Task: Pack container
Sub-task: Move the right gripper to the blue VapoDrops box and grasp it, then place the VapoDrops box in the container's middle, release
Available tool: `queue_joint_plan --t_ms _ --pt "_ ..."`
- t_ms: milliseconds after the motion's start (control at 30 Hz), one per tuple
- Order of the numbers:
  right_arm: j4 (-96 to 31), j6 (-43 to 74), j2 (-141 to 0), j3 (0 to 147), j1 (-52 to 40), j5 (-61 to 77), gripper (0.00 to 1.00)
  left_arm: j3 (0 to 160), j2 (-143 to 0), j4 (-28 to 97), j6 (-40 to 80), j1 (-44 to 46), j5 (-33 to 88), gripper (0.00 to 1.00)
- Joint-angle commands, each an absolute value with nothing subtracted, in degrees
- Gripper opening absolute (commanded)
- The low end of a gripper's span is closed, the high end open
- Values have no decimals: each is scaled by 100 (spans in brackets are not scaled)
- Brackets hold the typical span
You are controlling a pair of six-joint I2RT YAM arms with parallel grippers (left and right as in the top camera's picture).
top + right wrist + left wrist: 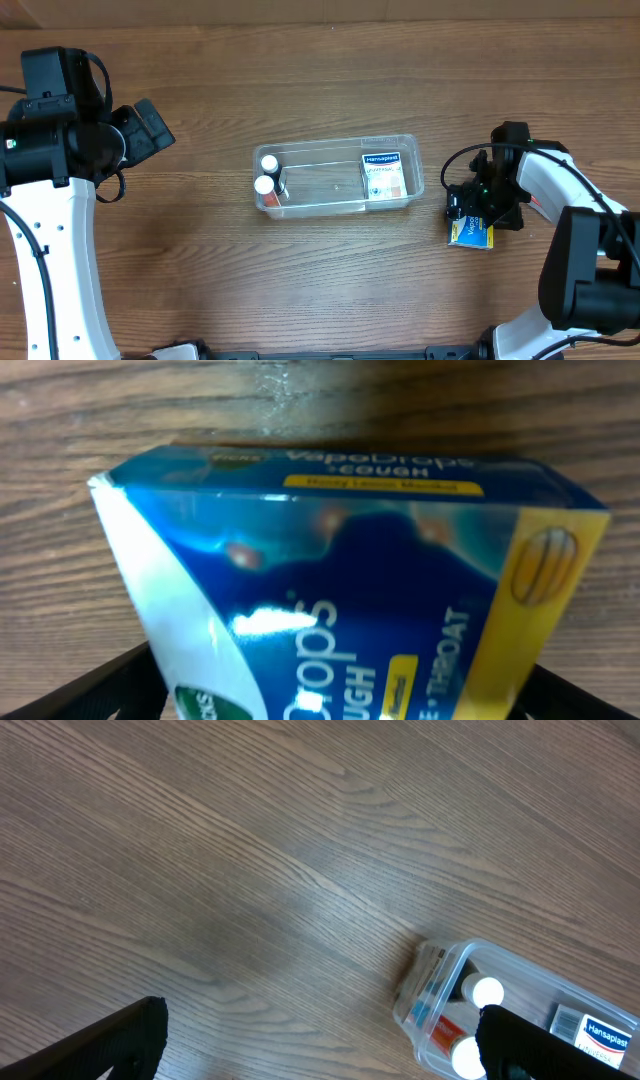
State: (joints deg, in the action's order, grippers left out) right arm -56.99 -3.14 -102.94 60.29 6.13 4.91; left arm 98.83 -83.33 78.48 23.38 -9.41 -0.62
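While in container (322, 181): 2 btls (268, 163)

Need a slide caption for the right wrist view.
Blue-and-yellow cough drops box fills the frame between the jaws, wood table behind.

The white box (381, 175) reads "Hansaplast"; the blue box (350, 590) reads "VapoDrops" (also "COUGH", "THROAT").

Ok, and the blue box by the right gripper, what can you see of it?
The box is glossy cardboard, blue with a yellow end and a white patch, printed VapoDrops and Cough. It seems to rest on the table, apart from the container, between the fingers of the right gripper; whether they press it is unclear.
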Motion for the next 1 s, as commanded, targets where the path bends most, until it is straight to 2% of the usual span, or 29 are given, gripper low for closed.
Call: queue_joint_plan --t_ms 0,133,367,667,767,833,967 --pt "-5671 -338 -10307 5994 607 456 79 9948 -8326 7861 2182 -956 -54 100" --pt "-5712 -279 -10307 5994 607 458 75 9948 -8326 7863 2182 -956 -54 100" --pt "-5760 -150 -10300 6090 607 460 76 9948 -8326 7863 2182 -956 -54 100" --pt "-7255 255 -9675 8106 534 467 75 9948 -8326 7863 2182 -956 -54 100" --pt "-7616 497 -9282 8969 349 668 71 9948 -8326 7865 2182 -956 -51 100" --pt "-7732 541 -9065 9463 89 902 63 9948 -8326 7865 2182 -956 -51 100" --pt "-7555 1063 -8838 9870 -808 908 63 9948 -8326 7867 2182 -956 -51 100"
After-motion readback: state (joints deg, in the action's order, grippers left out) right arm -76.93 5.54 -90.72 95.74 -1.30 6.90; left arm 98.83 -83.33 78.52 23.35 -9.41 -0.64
